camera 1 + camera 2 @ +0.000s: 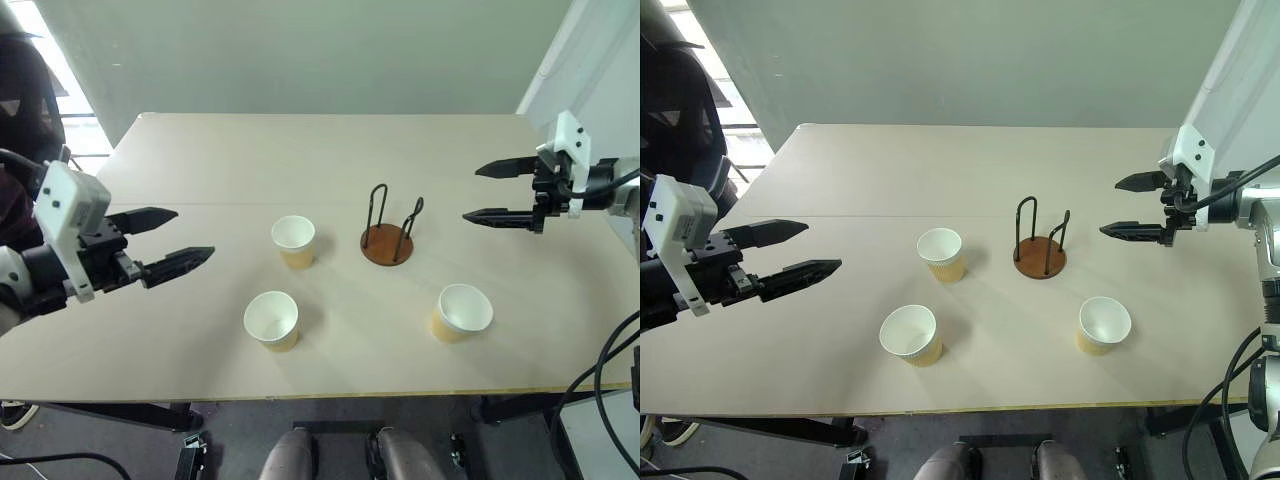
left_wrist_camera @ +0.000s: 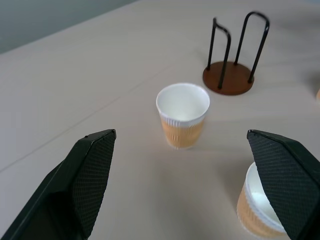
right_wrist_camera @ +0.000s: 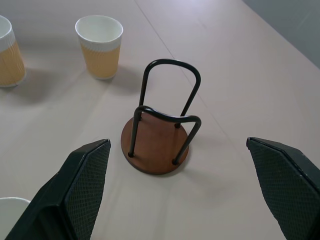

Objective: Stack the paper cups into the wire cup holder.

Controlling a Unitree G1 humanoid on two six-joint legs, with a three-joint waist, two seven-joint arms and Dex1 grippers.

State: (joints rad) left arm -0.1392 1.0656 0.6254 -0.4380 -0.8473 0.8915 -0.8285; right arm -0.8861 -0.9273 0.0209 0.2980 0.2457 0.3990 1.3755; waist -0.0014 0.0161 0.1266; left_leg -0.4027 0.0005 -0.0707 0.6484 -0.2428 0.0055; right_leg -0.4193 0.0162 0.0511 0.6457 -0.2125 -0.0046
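Three tan paper cups stand upright on the pale table [image 1: 300, 150]: one at centre [image 1: 294, 240], one nearer the front edge [image 1: 272, 319], one at front right [image 1: 462, 311]. The wire cup holder [image 1: 387, 243], a reddish-brown disc with two black wire loops, stands empty just right of the centre cup. My left gripper [image 1: 195, 233] hovers open above the table's left side, pointing toward the cups, with nothing between its fingers. My right gripper [image 1: 471, 193] hovers open to the right of the holder, pointing at it, also empty. The right wrist view looks straight at the holder [image 3: 157, 142].
A dark shape, perhaps a chair or a seated person [image 1: 20, 90], is at the far left beside a bright window. Black cables [image 1: 610, 370] hang off the table's right front corner. The front table edge runs just below the two nearer cups.
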